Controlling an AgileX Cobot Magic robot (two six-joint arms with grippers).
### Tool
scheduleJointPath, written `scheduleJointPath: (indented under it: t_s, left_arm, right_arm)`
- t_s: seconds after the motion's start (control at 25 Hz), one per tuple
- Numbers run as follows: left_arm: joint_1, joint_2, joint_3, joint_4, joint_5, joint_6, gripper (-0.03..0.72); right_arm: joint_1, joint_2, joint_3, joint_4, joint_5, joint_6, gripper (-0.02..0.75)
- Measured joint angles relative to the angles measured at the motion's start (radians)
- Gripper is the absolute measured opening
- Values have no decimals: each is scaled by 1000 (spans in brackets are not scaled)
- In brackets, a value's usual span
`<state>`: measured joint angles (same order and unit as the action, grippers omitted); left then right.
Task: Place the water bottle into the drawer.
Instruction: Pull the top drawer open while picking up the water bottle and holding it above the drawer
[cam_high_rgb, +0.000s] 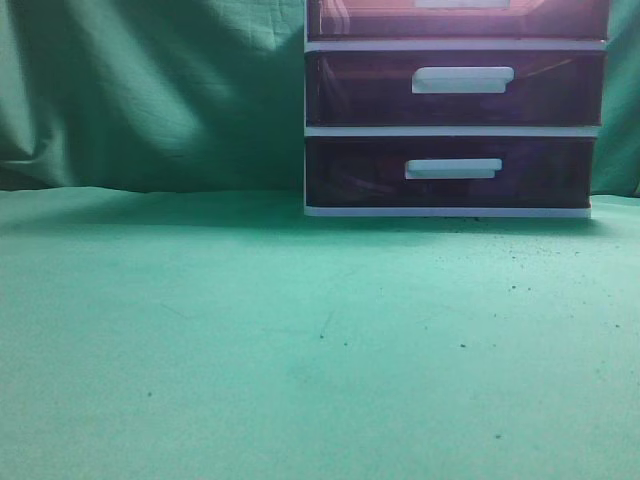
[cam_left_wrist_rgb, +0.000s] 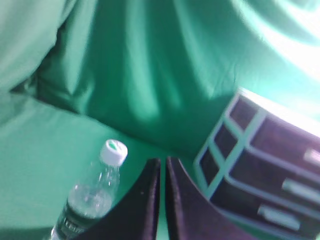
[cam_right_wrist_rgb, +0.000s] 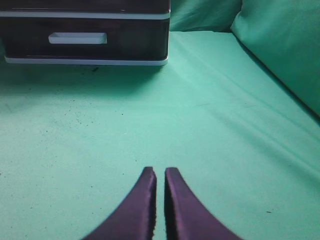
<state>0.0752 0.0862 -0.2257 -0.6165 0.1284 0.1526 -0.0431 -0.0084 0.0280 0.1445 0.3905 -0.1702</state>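
Note:
The water bottle is clear with a white cap; it stands on the green cloth just left of my left gripper, apart from it. It shows only in the left wrist view. The reddish-brown drawer with a white handle is at the top edge of the exterior view, shut, in the white-framed unit. The unit also shows in the left wrist view. My left gripper is shut and empty. My right gripper is shut and empty above bare cloth.
Two darker purple drawers sit below the reddish one; the lowest shows in the right wrist view. Green cloth covers the table and hangs as a backdrop. A cloth fold rises at the right.

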Motion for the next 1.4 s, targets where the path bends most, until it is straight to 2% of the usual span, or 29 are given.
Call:
scheduleJointPath:
  t_s: [0.08,0.32,0.44,0.6,0.68,1.04,1.16,1.4]
  left_arm:
    - [0,78,-49,18,77,50,0]
    - [-6,251,-84,33,182,409,0]
    - [-19,326,-86,33,182,451,148]
    - [-21,413,-86,-18,129,456,531]
    - [-21,466,-88,-51,79,456,636]
    - [-21,777,-174,-65,-14,458,636]
    - [-21,948,-239,-77,-79,458,636]
    - [-21,1179,-354,-81,-95,458,636]
  right_arm:
    - [0,0,0,0,0,0,50]
    - [0,0,0,0,0,0,50]
    - [0,0,0,0,0,0,50]
    - [0,0,0,0,0,0,50]
    - [0,0,0,0,0,0,50]
    - [0,0,0,0,0,0,50]
    - [0,0,0,0,0,0,50]
    - [0,0,0,0,0,0,50]
